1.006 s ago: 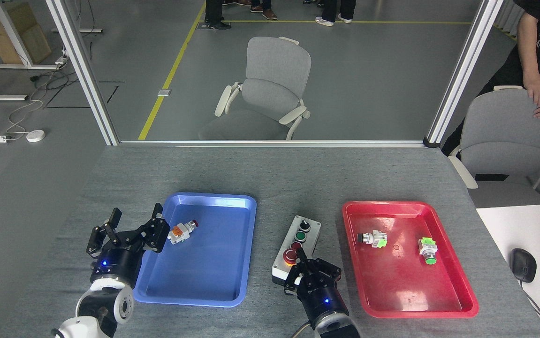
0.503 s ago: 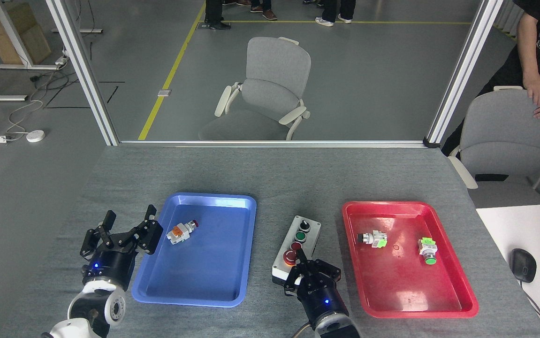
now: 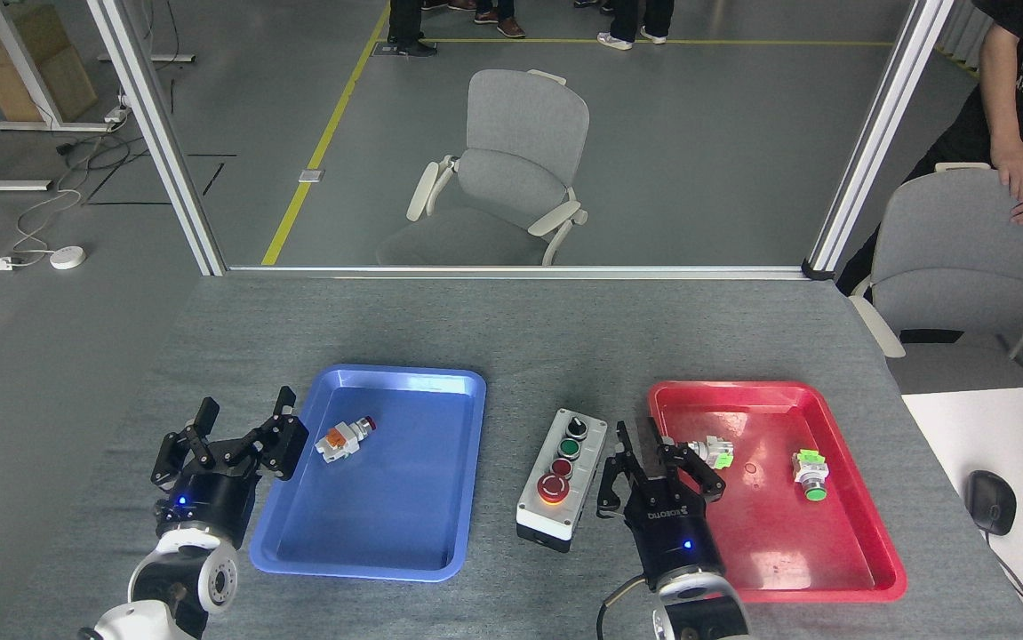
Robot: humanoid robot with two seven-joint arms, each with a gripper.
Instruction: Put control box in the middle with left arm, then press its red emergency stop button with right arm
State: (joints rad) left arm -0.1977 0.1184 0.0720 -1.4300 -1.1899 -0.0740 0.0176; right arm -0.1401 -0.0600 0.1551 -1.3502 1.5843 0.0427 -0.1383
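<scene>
The left gripper (image 3: 240, 429) is black, with jointed clawed fingers (image 3: 291, 433) built from short angular links, and it carries no lettering. A small blue light (image 3: 180, 501) glows on its round black body. Behind that comes a white rounded wrist (image 3: 189, 573) with a pale grey disc face ringed by small dark holes — a glossy shell, curving down to the frame's lower edge.

The right gripper (image 3: 660, 458) has the same black clawed build. White lettering (image 3: 659, 513) runs across its body, and a blue light (image 3: 687, 545) shines below it. A pale grey collar (image 3: 698, 612) follows — with a black cable (image 3: 615, 604) looping out on one side.
</scene>
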